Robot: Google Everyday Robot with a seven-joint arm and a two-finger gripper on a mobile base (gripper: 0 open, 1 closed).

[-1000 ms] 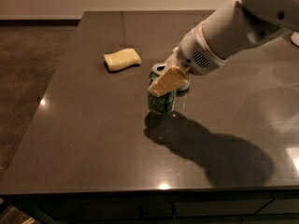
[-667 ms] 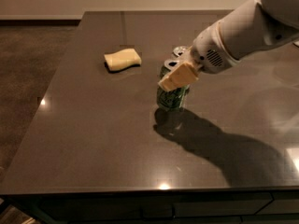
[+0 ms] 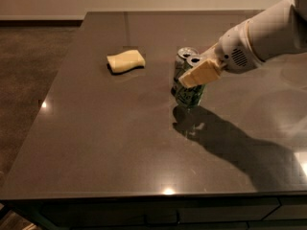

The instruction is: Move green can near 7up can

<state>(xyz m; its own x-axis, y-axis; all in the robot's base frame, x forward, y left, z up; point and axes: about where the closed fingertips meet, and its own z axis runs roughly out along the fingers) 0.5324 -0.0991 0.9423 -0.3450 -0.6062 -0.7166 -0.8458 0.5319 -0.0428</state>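
While upright, green can (image 3: 188, 96) betw gripper (image 3: 194, 73) jaws

Reaches in from the right edge with the white arm (image 3: 261, 35) slanting down to the left; holds the gripper (image 3: 195, 70) over the middle of the table (image 3: 120, 143), jaws clamped around the green can (image 3: 188, 96) near its top.

On the table (image 3: 110, 143) the sponge (image 3: 125, 61) lies upper left of centre. To its right, well apart, are two cans just beside each other: the 7up can (image 3: 180, 65) behind and slightly left, the green can (image 3: 188, 96) in front. The gripper (image 3: 196, 75) comes in from the right edge (arm at upper right) and clasps the green can.
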